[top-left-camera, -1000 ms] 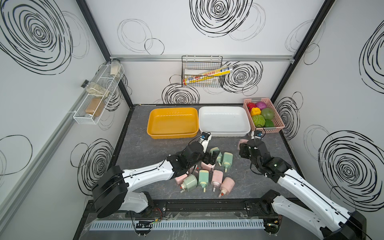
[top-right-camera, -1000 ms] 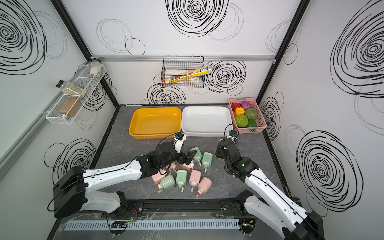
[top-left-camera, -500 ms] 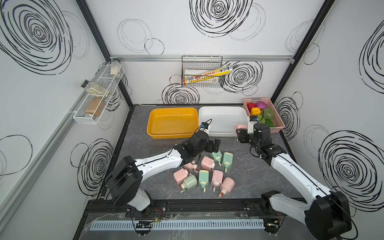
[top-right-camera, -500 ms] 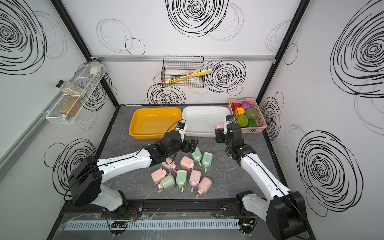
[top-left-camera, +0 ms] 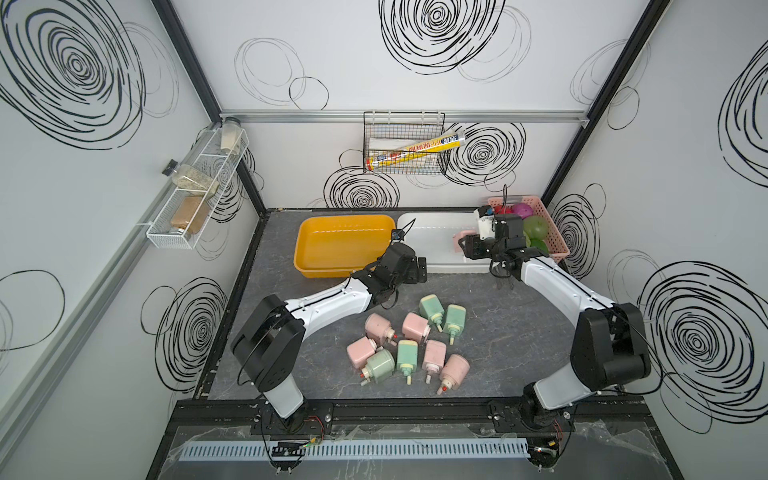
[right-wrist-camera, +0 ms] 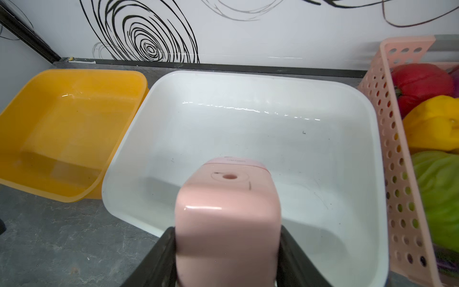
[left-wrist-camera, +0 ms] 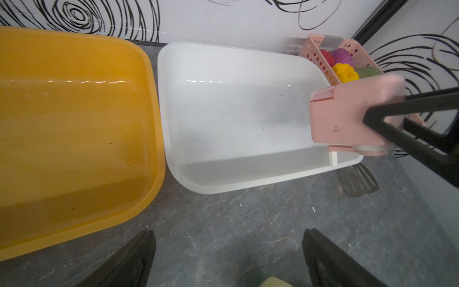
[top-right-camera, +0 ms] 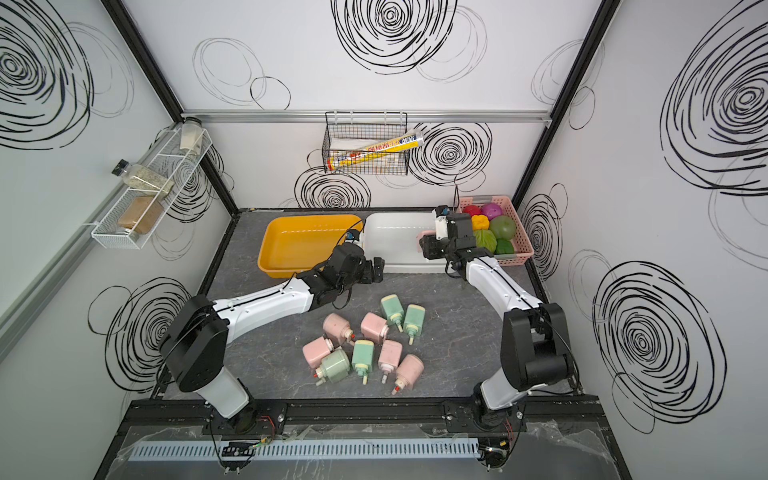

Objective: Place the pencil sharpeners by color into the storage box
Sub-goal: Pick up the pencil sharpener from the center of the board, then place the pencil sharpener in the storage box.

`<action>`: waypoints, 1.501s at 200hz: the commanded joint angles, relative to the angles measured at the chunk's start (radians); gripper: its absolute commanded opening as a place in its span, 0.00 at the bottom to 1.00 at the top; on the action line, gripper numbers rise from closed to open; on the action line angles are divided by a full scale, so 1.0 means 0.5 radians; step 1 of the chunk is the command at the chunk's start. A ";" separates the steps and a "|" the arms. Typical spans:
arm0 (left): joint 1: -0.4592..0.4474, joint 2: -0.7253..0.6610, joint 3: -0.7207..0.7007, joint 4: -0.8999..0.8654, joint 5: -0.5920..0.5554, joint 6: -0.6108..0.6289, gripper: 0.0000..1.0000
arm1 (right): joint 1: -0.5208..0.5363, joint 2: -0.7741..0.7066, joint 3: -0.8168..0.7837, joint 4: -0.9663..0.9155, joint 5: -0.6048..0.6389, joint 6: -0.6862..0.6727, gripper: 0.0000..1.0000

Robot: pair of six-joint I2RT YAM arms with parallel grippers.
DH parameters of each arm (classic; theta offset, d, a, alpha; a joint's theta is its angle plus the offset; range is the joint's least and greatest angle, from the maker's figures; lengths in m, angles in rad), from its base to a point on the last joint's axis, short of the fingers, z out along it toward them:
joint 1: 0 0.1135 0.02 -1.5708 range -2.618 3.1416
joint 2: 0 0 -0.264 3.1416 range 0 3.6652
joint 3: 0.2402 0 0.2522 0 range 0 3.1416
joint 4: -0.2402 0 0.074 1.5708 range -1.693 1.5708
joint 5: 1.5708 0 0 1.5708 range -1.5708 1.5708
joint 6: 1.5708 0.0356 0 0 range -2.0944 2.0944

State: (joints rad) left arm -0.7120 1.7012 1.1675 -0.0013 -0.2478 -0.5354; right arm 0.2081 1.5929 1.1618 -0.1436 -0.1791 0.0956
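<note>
Holds in the right claw (right-wrist-camera: 227,248) a pink sharpener (right-wrist-camera: 227,206), jaws about half closed and pressed flat against two opposite sides. Shows faint grey print by the pencil hole on the far face, too small to read. Hangs over the right end of the white box (right-wrist-camera: 248,79), above the rim, with a cream stub pointing down in the left wrist view. Sits close beside the pink basket (right-wrist-camera: 387,154) of toy vegetables (right-wrist-camera: 434,129), which flanks that end of the box. Spreads the left claw (left-wrist-camera: 228,238) wide with nothing in it, low over the tabletop (left-wrist-camera: 248,218), just in front of the white box's near rim and beside the yellow box (left-wrist-camera: 74,124). Nearer the robot, well apart from either claw, a loose cluster of sharpeners (top-left-camera: 407,353) lying on their sides on the tabletop: five pink, four green, several touching. On the back wall, a wire basket (top-left-camera: 365,137) with a long yellow carton (top-left-camera: 415,151) bearing red and blue writing, too small to read with certainty. On the left wall, a white wire shelf (top-left-camera: 166,241) carrying jars (top-left-camera: 189,176).
</note>
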 commanded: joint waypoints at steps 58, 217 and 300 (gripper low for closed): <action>0.204 0.511 0.540 -0.150 -0.140 0.056 0.99 | -0.125 0.609 0.869 -0.666 0.113 -0.259 0.00; 0.349 1.217 1.393 -0.502 -0.400 0.118 0.99 | -0.149 1.425 1.922 -1.159 0.530 -0.113 0.06; 0.358 1.168 1.294 -0.536 -0.529 0.048 0.99 | -0.190 1.622 2.209 -1.305 0.467 -0.105 0.27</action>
State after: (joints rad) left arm -0.5465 2.2990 1.8324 -0.2741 -0.4744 -0.4953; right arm 0.1268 2.3726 2.2024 -0.7490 0.0708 0.0231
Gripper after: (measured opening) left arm 0.992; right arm 0.568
